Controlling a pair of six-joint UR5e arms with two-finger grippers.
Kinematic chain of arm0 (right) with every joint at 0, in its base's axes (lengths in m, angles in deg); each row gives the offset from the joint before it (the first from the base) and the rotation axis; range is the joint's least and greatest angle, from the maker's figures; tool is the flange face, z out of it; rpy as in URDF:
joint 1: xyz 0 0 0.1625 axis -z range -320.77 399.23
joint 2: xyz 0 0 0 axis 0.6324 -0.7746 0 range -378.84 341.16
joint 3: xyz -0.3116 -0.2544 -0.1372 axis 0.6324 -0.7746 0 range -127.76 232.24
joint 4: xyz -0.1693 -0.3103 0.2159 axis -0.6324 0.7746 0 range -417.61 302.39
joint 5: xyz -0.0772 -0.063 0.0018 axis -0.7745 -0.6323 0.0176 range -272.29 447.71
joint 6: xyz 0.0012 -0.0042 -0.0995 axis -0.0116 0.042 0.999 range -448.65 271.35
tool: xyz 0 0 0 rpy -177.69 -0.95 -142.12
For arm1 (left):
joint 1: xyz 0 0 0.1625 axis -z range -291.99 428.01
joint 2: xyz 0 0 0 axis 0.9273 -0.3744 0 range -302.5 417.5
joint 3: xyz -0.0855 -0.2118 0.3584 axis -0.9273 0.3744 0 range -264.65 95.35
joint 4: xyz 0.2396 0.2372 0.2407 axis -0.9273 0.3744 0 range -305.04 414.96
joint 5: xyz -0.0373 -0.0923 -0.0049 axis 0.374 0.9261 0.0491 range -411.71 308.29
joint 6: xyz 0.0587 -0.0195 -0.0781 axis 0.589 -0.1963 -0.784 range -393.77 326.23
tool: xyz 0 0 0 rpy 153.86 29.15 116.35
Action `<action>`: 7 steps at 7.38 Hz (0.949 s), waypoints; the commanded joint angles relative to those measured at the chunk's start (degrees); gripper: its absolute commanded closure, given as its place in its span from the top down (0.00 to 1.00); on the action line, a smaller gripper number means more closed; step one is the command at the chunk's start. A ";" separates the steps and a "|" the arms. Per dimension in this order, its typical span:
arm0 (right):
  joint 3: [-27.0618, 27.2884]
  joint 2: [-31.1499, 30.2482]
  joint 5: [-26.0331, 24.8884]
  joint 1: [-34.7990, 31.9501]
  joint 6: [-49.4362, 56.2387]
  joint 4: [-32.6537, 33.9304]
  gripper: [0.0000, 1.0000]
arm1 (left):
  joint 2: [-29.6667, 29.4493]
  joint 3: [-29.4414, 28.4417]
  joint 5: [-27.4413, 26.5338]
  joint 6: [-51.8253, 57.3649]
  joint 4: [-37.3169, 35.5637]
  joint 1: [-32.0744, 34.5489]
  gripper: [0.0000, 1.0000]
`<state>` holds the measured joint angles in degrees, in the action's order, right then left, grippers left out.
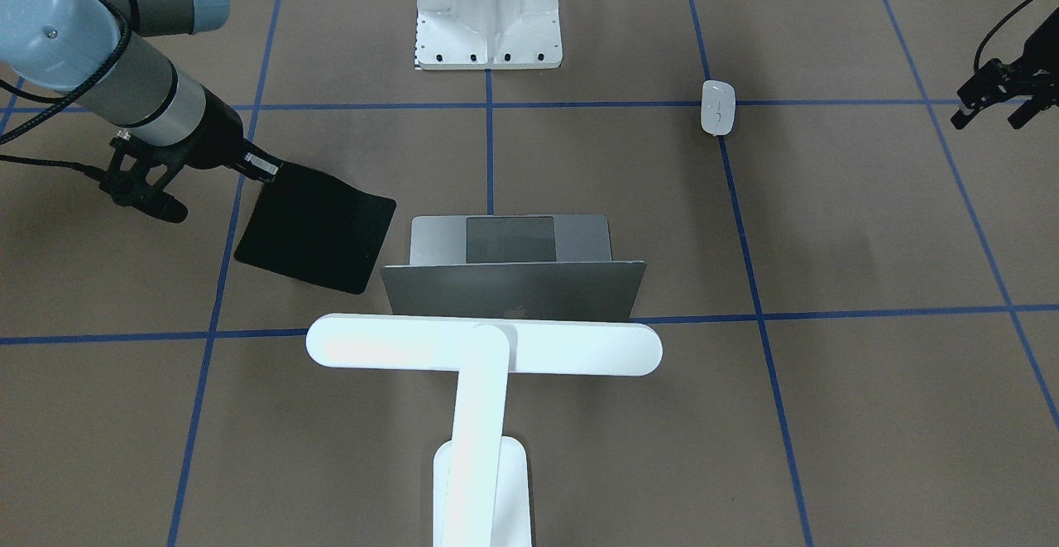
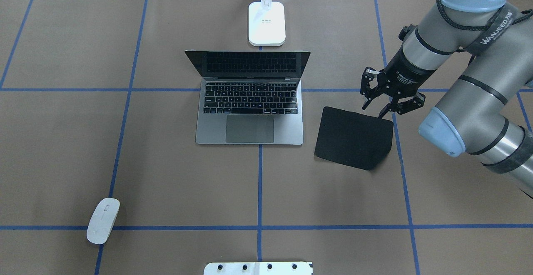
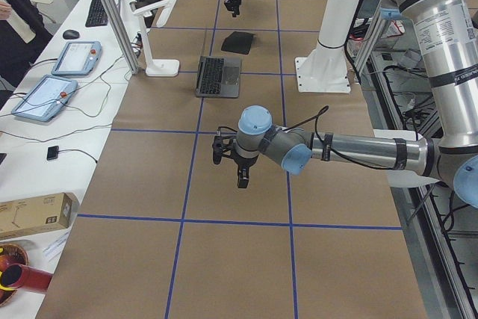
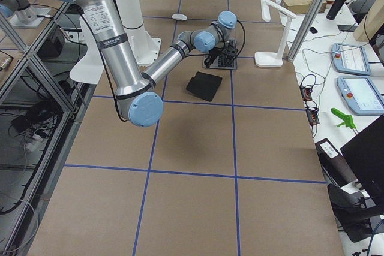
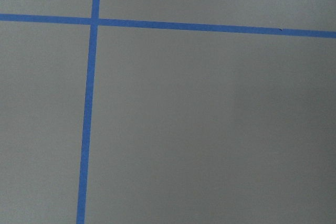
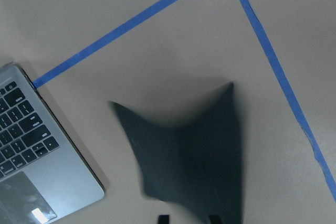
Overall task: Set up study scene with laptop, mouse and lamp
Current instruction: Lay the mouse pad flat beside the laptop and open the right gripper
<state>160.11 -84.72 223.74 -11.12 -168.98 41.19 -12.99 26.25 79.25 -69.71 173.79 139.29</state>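
Observation:
The open grey laptop (image 2: 250, 100) sits mid-table, its lid towards the lamp (image 2: 267, 23) standing behind it. In the front-facing view the lamp's white bar (image 1: 484, 348) crosses in front of the laptop lid (image 1: 513, 290). The white mouse (image 2: 103, 221) lies on a blue tape line, near my left side. My right gripper (image 2: 382, 113) is opening above the black mat (image 2: 354, 137) to the right of the laptop and has let it go. My left gripper (image 1: 989, 121) hovers open and empty, well away from the mouse (image 1: 717, 107).
A white bolted mounting bracket (image 1: 488, 13) stands at the robot's edge of the table. Blue tape lines (image 5: 86, 129) grid the brown paper. Beyond the far edge lie tablets, cables and a keyboard (image 3: 97, 9).

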 commanded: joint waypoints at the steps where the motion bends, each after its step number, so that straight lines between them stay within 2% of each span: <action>1: 0.06 1.02 -0.33 0.25 0.00 1.49 1.00 | 0.00 0.02 0.00 -0.01 0.00 0.00 1.00; 5: 0.06 1.28 -0.94 1.04 0.00 1.49 1.00 | 0.09 0.11 0.00 -0.01 -0.09 0.00 1.00; 7: 0.06 2.15 -4.18 3.76 0.00 1.49 1.00 | 0.00 0.11 0.00 -0.01 -0.26 0.00 1.00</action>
<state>160.17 -83.20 221.39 -8.88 -168.98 42.68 -12.96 26.33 79.25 -69.72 173.60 139.29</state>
